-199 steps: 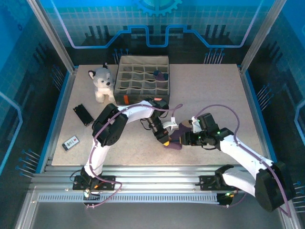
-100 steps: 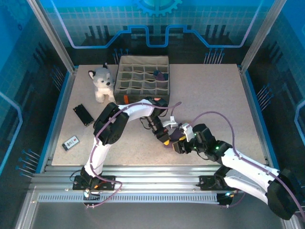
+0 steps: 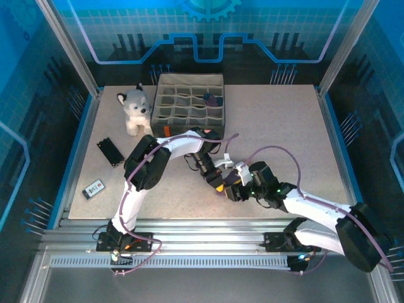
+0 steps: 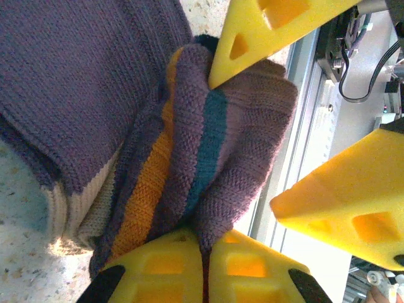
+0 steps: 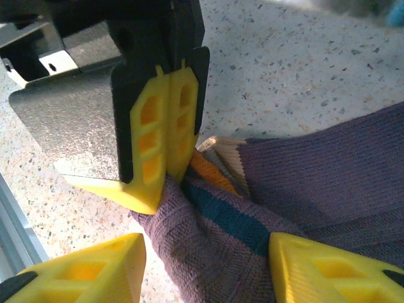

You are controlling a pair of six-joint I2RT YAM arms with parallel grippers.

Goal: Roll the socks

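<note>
- Looking closest in, what has the left gripper [image 4: 204,252] got?
- Its yellow fingers [image 4: 183,243] are pressed together on a fold of the orange-cuffed sock [image 4: 196,151]. The knit, striped orange and teal, rises straight out from between them.
- And the other of the socks [image 5: 303,170]?
- The tan-heeled sock [image 4: 82,76] lies on the table [image 4: 19,271], ahead and to the left of those fingers. It touches the pinched one, its tan band right against the orange stripe.
- Where is the right gripper [image 5: 205,268]?
- Facing the left one across the same fold. Its jaws stand apart, straddling the bunched knit. One fingertip [image 4: 255,28] touches the top of the fold, and the other sits just beside the knit, so nothing is clamped.
- And seen from the right wrist?
- Just ahead of its own fingers, the left gripper's pair show shut edge to edge, tips buried in the cuff.
- From above?
- The two grippers meet tip to tip, with the socks almost hidden under them. Well beyond both sits a grey organizer box [image 3: 189,101] with a dark bundle [image 3: 213,98] in one compartment, and a plush husky [image 3: 134,110] just left of it. Off to the left of the left gripper lie a black bar [image 3: 109,151] and a small white device [image 3: 93,189], well apart from the socks.
</note>
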